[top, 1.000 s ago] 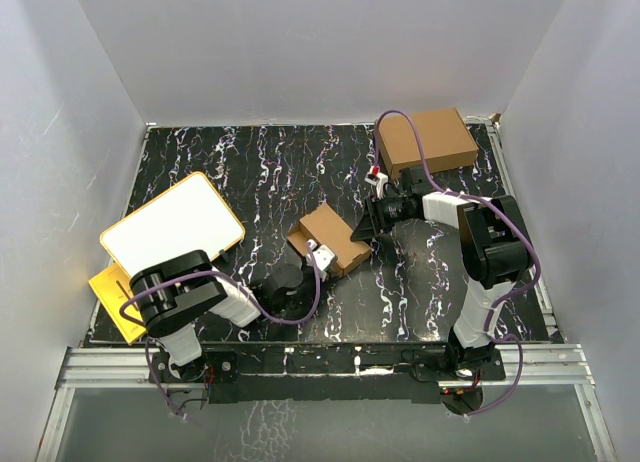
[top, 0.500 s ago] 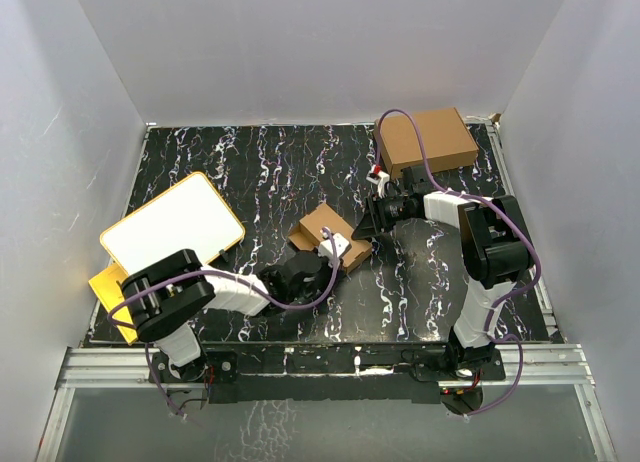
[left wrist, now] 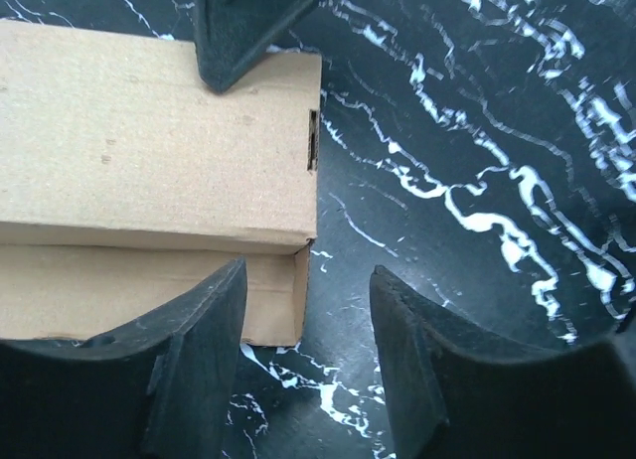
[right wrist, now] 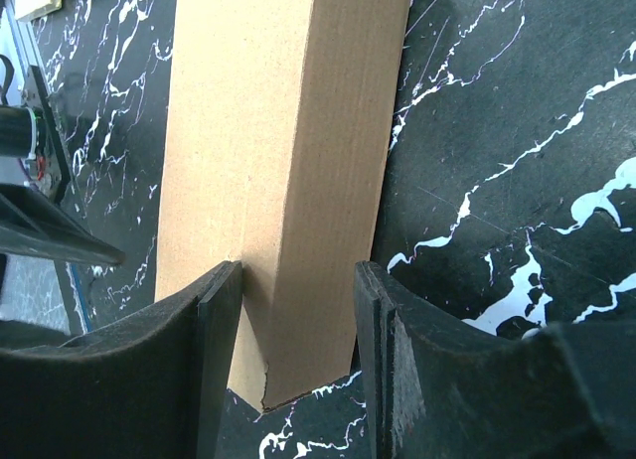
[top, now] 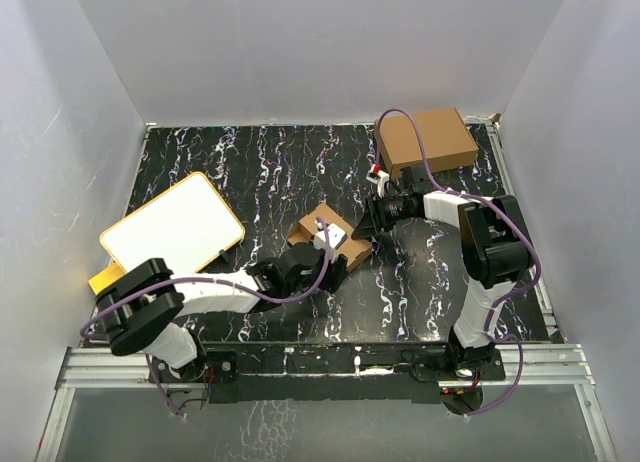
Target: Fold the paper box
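Note:
The paper box (top: 322, 228) is a folded brown oblong lying on the black marbled table (top: 250, 172) at its middle. My right gripper (top: 364, 226) comes at it from the right. In the right wrist view the box (right wrist: 288, 141) runs away from the camera, and the right gripper (right wrist: 298, 268) is shut on its near end, one finger on each long side. My left gripper (top: 336, 256) sits at the box's near corner. In the left wrist view the left gripper (left wrist: 310, 270) is open, its left finger (left wrist: 204, 350) overlapping the box (left wrist: 149, 151) and the other over bare table.
A larger ready-made brown box (top: 426, 140) stands at the back right corner. A white board with a yellow rim (top: 170, 228) lies at the left, with a yellow sheet (top: 104, 282) under its near end. White walls close in the table on three sides.
My left gripper has opened and has risen a little at the box's near corner. The right gripper has kept its hold and barely moved.

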You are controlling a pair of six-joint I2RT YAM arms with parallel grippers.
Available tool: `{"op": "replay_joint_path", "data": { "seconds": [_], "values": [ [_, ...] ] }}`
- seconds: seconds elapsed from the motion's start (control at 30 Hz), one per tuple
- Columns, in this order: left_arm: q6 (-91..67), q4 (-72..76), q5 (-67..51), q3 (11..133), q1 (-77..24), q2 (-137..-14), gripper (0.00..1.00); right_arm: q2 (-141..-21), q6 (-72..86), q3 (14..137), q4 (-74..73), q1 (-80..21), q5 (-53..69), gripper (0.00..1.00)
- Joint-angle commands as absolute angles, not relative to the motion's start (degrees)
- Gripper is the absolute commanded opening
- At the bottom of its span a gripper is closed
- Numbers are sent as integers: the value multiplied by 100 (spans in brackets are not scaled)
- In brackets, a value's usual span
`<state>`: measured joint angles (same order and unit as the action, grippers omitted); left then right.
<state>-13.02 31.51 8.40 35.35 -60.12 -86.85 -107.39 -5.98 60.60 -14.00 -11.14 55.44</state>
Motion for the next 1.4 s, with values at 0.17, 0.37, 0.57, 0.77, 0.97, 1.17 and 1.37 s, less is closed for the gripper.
{"op": "replay_joint_path", "data": {
  "seconds": [0.17,0.37,0.57,0.77,0.97,1.17,1.37],
  "values": [
    [-2187,1474,863,4030,-5583,-7520,72,-10933,-853,6196,-1441,-1134,5189,51],
    [-3785,1847,-326,3530,-4316,-7085,87,-10951,-866,6205,-1450,-1137,5192,51],
    [-5223,2681,-207,2585,-3705,-6803,97,-10973,-870,6214,-1456,-1142,5215,51],
    [-6080,3382,-132,2443,-3450,-7348,97,-10977,-879,6223,-1463,-1142,5215,51],
    [-6538,3693,241,2603,-3405,-8124,97,-10986,-887,6223,-1464,-1143,5212,51],
    [-6759,3787,437,2663,-3347,-8613,97,-11004,-888,6231,-1481,-1141,5235,51],
    [-6846,4147,399,2767,-3221,-9019,97,-11004,-900,6235,-1494,-1138,5231,51]
  ]
}}
